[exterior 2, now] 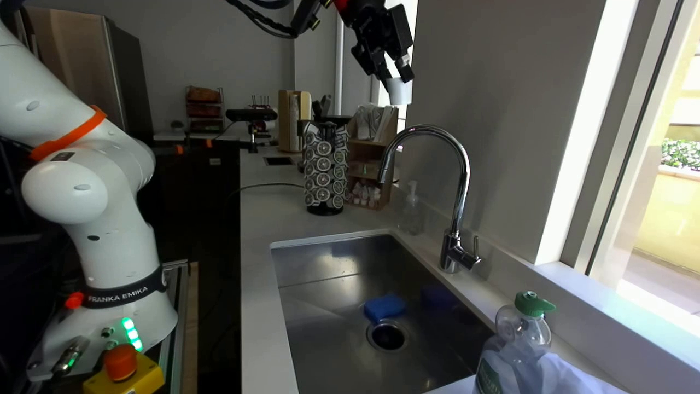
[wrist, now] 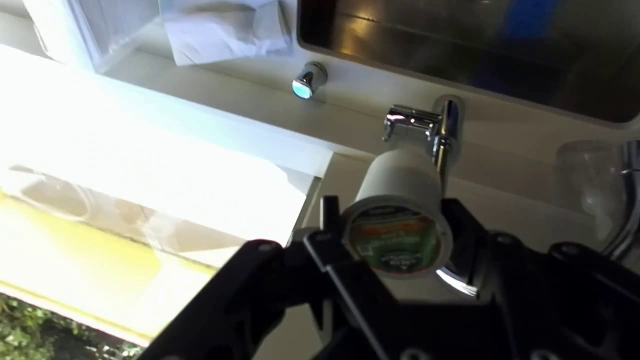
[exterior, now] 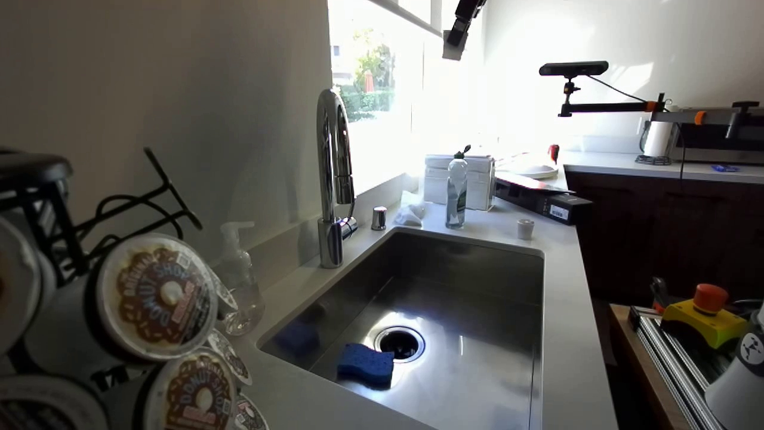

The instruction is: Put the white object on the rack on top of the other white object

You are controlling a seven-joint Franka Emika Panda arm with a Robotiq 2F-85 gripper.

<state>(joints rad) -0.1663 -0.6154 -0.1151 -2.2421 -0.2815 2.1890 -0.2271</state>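
Note:
High above the sink, my gripper point(exterior 2: 396, 75) is shut on the white object point(exterior 2: 400, 93), a small tapered coffee pod. The wrist view shows the pod point(wrist: 400, 180) pinched at its rim between the two fingers, its green and orange lid facing the camera. In an exterior view the held pod point(exterior: 452, 49) hangs at the top, in front of the window. The other white object point(exterior: 525, 229), a similar small cup, stands on the counter beyond the sink's far edge. The rack point(exterior 2: 326, 169), a black stand full of coffee pods, is on the counter.
Below the gripper rises the chrome faucet point(exterior 2: 465, 169). The steel sink point(exterior: 477, 334) holds a blue sponge point(exterior: 365, 364). A dish soap bottle point(exterior: 456, 191), a white bin point(exterior: 480, 179) and a long black box point(exterior: 543, 202) stand near the other pod. A clear soap dispenser point(exterior 2: 411, 210) stands by the wall.

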